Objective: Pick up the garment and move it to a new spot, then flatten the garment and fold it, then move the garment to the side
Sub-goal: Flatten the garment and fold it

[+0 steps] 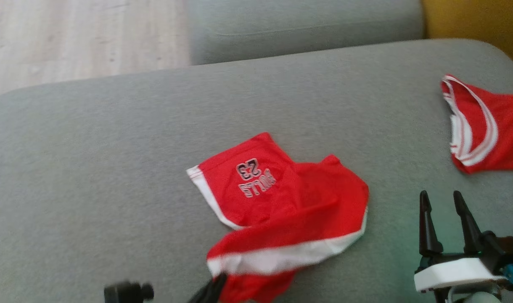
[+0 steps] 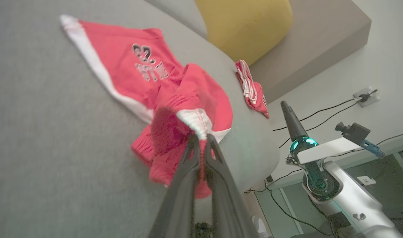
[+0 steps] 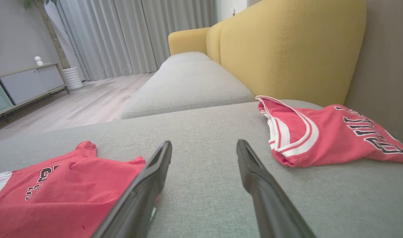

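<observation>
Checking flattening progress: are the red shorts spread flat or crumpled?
Crumpled: the red shorts lie bunched and doubled over on the sofa, one edge pinched by the left gripper.

In the head view the bottom edge cuts off most of the left pincer [image 1: 218, 284] and the lowest fold of the red shorts [image 1: 281, 202], the right edge crops the red jersey [image 1: 509, 126], and motion blur softens the shorts' lettering.

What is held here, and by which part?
Left jaws are shut on the red shorts at a bunched white-trimmed edge; right jaws stand open, empty.
</observation>
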